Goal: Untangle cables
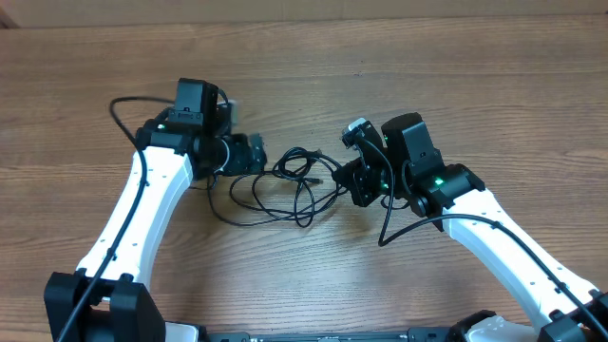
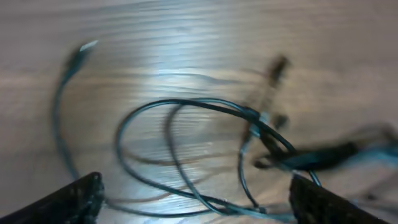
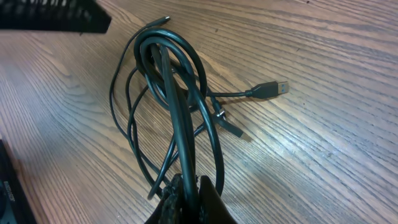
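The cables (image 1: 290,185) are thin black cords lying in tangled loops on the wooden table between the two arms. My left gripper (image 1: 256,155) is at the bundle's left edge. In the left wrist view its fingers (image 2: 196,199) stand wide apart, with cable loops (image 2: 205,143) lying on the table between them, blurred. My right gripper (image 1: 350,180) is at the bundle's right edge. In the right wrist view its fingers (image 3: 189,196) are shut on a black cable (image 3: 177,118) that runs up into the loops. A USB plug (image 3: 273,88) lies to the right.
The wooden table (image 1: 475,76) runs all round the bundle. A thicker black wire (image 1: 123,109) loops from the left arm, and another wire (image 1: 404,228) hangs by the right arm. The left arm's finger (image 3: 56,15) shows at the top left of the right wrist view.
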`<state>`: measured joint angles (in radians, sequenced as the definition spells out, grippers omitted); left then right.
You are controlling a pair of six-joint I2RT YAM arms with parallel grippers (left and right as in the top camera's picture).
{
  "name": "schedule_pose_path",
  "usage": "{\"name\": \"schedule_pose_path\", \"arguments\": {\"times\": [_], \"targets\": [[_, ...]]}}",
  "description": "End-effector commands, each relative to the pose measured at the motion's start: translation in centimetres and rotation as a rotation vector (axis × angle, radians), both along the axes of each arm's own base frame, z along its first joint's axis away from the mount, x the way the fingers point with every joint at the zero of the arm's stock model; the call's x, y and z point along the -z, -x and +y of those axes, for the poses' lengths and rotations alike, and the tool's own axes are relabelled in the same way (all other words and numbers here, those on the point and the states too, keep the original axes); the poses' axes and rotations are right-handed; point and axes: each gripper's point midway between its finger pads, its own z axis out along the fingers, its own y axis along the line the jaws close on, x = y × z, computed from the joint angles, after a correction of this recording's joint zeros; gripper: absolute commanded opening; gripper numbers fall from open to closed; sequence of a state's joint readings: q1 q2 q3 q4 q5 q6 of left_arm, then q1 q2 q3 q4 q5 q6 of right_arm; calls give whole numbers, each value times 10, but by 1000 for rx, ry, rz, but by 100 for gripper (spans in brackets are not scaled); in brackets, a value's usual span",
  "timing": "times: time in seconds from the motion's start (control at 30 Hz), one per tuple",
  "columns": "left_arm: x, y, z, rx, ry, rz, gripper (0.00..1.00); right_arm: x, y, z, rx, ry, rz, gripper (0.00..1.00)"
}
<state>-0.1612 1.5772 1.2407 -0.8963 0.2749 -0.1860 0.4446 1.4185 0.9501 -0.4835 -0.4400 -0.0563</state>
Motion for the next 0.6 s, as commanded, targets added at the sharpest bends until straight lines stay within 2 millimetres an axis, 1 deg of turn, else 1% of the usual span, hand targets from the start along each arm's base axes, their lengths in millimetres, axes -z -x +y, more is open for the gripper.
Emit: {"name": "schedule_pose_path", "arguments": {"times": [0.0,0.03,0.2,0.27,0.33,0.43,0.57], "targets": [[-14,10,-44,403,105,-119,100,-7,-6,0,5,-7,-25,4],[-15,12,-49,447,110,-135,100,-7,-6,0,5,-8,-25,4],[-16,15,-60,548,93,-179,100,-7,-6,0,5,-7,-24,4],[-16,16,-64,604,80,-203,97,-7,-6,0,5,-8,-24,4],[-16,17,-67,653,68,-229,97,-7,-6,0,5,-8,-24,4],[-17,13,-66,690,42,-262,91,-7,-6,0,5,-7,-24,4],[-17,7,-65,739,11,-311,85,-7,-6,0,7,-8,-22,4]]}}
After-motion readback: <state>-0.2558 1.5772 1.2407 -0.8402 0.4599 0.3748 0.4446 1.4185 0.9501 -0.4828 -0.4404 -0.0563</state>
